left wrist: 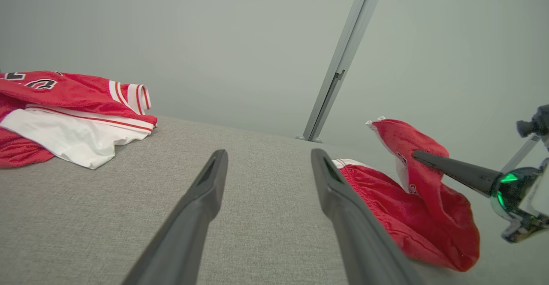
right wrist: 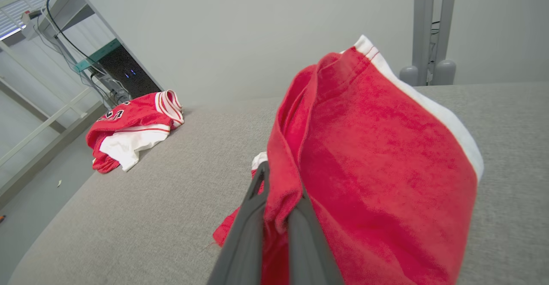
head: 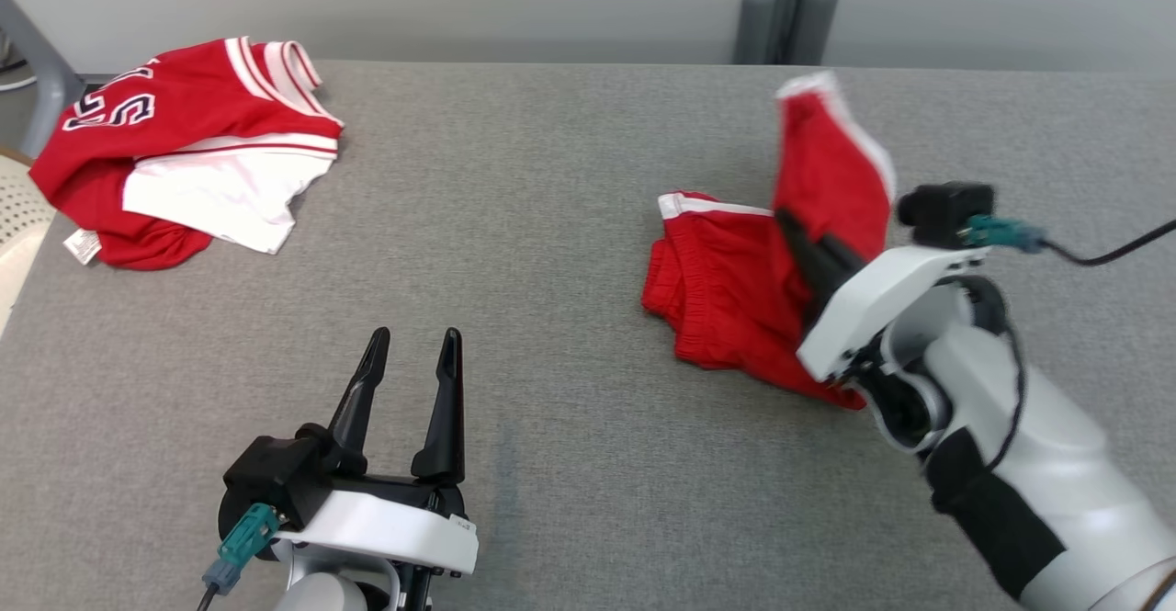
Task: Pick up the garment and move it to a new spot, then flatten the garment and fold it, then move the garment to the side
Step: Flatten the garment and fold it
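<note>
Nearest, at lower left of the head frame: left tool (head: 415, 333), fingers spread wide, holding nothing, over bare grey desk (head: 551, 253). Right of centre: right tool (head: 788, 218), clamped tight on a fold of red shorts (head: 726, 289), cloth pinched between both fingers, one white-trimmed flap held upright above the desk. Rest of the shorts bunched on the desk at middle right, beside and under that tool. Farthest, at upper left near the desk's back edge: crumpled red-and-white jersey (head: 184, 133), well apart from the shorts.
</note>
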`<state>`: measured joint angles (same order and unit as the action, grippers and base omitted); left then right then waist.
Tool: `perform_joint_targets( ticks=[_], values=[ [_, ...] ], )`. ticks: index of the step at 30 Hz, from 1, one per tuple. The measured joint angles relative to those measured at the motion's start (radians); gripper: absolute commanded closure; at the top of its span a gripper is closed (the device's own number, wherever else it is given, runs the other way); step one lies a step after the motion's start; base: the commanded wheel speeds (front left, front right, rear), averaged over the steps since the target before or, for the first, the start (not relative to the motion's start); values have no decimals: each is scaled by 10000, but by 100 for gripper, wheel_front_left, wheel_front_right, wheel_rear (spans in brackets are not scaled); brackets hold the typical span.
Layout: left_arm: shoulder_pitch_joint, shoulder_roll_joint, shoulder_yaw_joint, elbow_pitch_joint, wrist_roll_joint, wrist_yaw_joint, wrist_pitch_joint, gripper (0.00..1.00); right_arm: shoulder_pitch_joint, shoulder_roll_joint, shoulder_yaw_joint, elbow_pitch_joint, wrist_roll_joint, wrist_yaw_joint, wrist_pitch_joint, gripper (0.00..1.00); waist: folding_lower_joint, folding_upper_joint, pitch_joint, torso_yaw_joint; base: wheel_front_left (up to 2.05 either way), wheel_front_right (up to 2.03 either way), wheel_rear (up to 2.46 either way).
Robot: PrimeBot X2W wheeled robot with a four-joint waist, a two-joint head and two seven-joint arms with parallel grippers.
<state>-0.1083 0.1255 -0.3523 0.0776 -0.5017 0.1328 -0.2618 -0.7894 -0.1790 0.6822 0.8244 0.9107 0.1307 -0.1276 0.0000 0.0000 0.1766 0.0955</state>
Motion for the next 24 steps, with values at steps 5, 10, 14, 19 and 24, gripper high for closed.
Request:
perform_joint_targets(
  ticks=[5,10,14,19,24],
  values=[
    [1,-52,52,4,13,-46,0,0,295,222,1030,-238,-211,0,412,100,0,0,-22,270,0,0,0],
    [5,-100,100,8,54,-73,0,0,536,134,1615,-94,-359,0,566,100,0,0,-21,356,0,0,0],
    [23,-113,182,-4,77,-73,0,0,607,128,1831,-58,-339,0,500,100,1,0,-24,289,0,0,0],
    [34,-128,209,-19,100,-86,0,0,608,186,2174,-77,-330,0,479,100,1,0,-35,160,0,0,0],
    [66,-144,199,31,107,-98,0,0,594,268,2263,157,-441,0,86,6,0,0,-72,62,0,0,0]
  ],
)
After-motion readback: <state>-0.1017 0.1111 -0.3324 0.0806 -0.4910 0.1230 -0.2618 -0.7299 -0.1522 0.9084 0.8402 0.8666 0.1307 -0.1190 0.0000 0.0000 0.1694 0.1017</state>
